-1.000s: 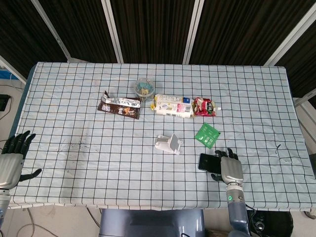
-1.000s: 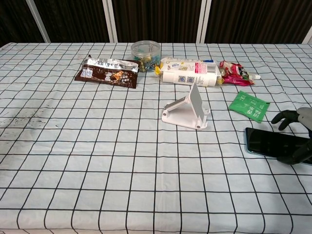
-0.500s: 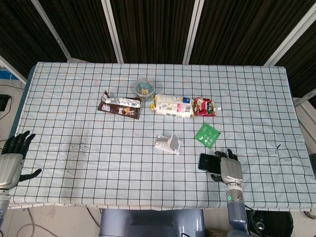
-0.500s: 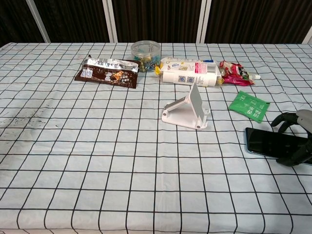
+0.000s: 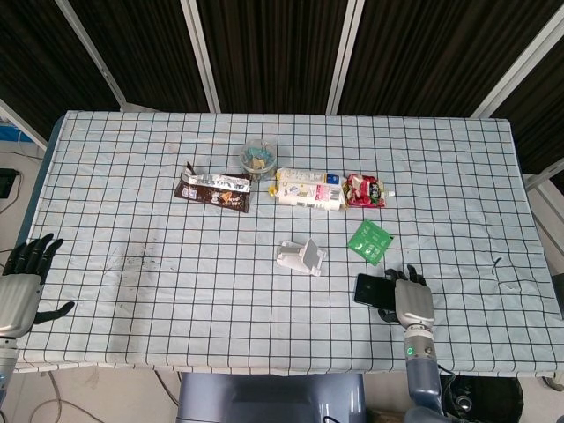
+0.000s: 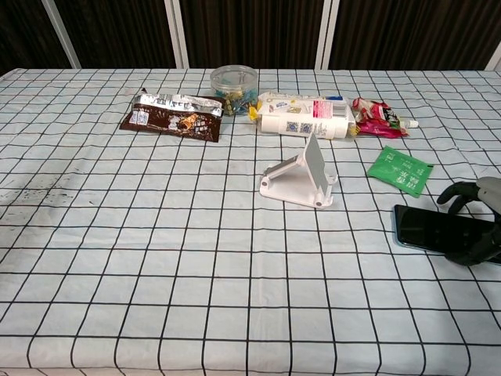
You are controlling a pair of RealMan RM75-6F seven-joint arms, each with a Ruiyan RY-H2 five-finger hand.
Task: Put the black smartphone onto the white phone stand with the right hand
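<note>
Checked white tablecloth (image 5: 132,220): flat black smartphone (image 6: 430,227) at 9 o'clock of right hand (image 5: 411,302), long axis left-right, fingers curled around right end, grip unconfirmed; white plastic phone stand (image 6: 301,178) at 10 o'clock.

Chocolate wrapper (image 6: 172,115), clear tub (image 6: 234,80), green packet (image 6: 400,170)

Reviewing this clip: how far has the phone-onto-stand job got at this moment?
Early stage. Done: the right hand has reached the black smartphone, its fingers curling around the right end. In hand: the grasp itself; the phone lies flat on the table, so it is not lifted. Left: lift it, carry it to the white phone stand, which stands empty, and set it there. The left hand sits idle.
</note>
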